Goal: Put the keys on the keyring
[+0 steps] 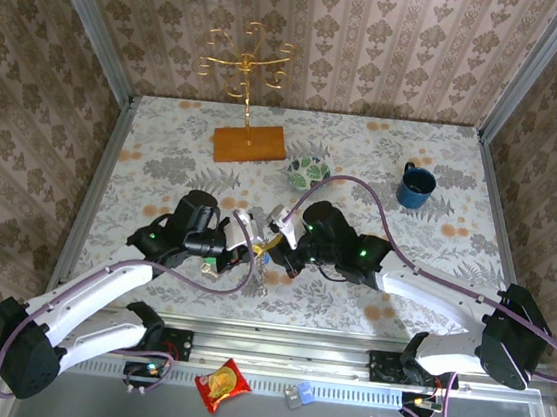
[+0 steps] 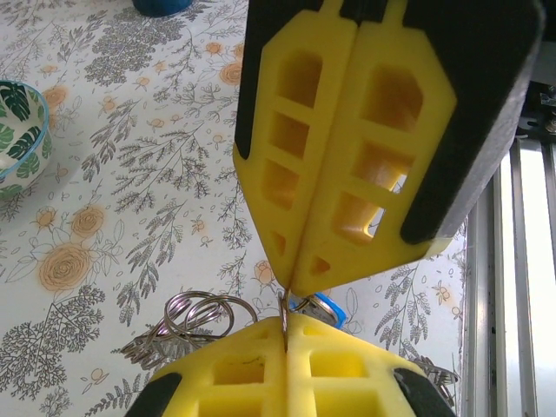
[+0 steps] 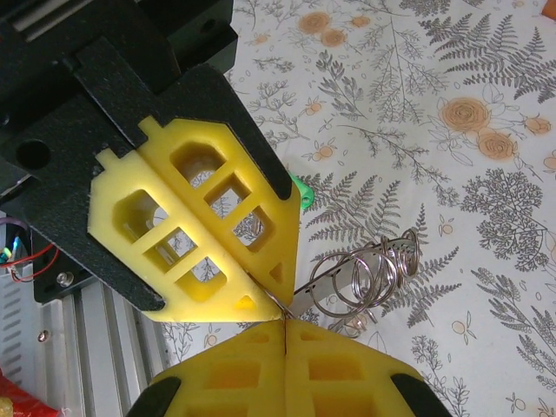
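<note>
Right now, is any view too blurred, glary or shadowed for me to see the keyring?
Left wrist: no glare, but yellow fingers crowd the frame, partly hiding the keyring. Right wrist: keyring sharp, with a soft shadow on the tablecloth. Top external: evenly lit, keyring too small to resolve.

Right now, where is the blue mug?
In the top view the blue mug stands on the far right part of the table. Its nearest neighbour is the patterned bowl, to its left.
</note>
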